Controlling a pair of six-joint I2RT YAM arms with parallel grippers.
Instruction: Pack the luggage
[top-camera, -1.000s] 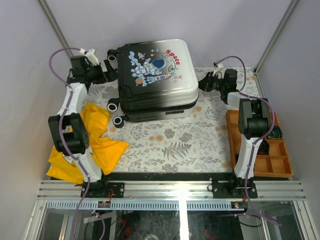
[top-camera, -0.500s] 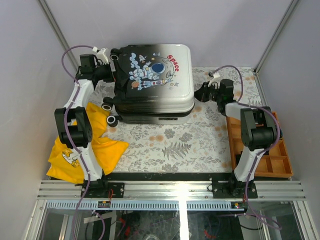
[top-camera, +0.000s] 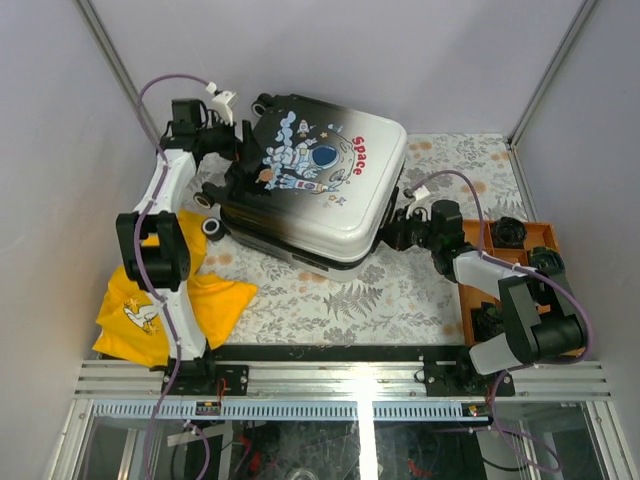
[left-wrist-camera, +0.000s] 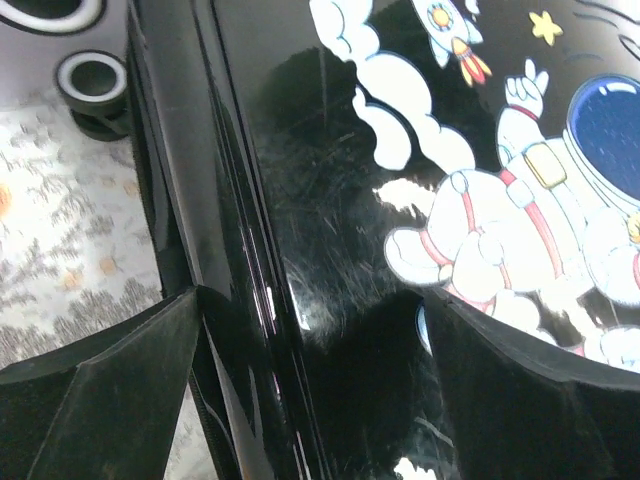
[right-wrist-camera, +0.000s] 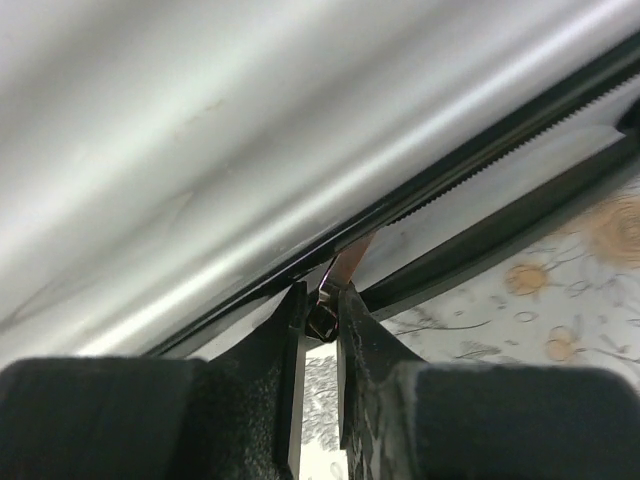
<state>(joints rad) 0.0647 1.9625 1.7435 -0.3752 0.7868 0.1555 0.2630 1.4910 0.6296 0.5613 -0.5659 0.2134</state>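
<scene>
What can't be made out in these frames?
- Every view: inside of the black-to-white hard-shell astronaut suitcase, hidden by its own shell.
- Left wrist view: whether the left pincer grips the case's black edge; black fingers merge with black shell.
- Right wrist view: small metal zipper pull in the shut right pincer, mostly buried between fingers, blurred.
- Top view: orange compartment tray contents, under the right arm.

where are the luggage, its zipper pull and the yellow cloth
luggage (top-camera: 345, 215): top external view, white part of the lid
zipper pull (right-wrist-camera: 350, 262): right wrist view, metal tab just above the fingertips
yellow cloth (top-camera: 215, 298): top external view, the flap nearest the table's middle
</scene>
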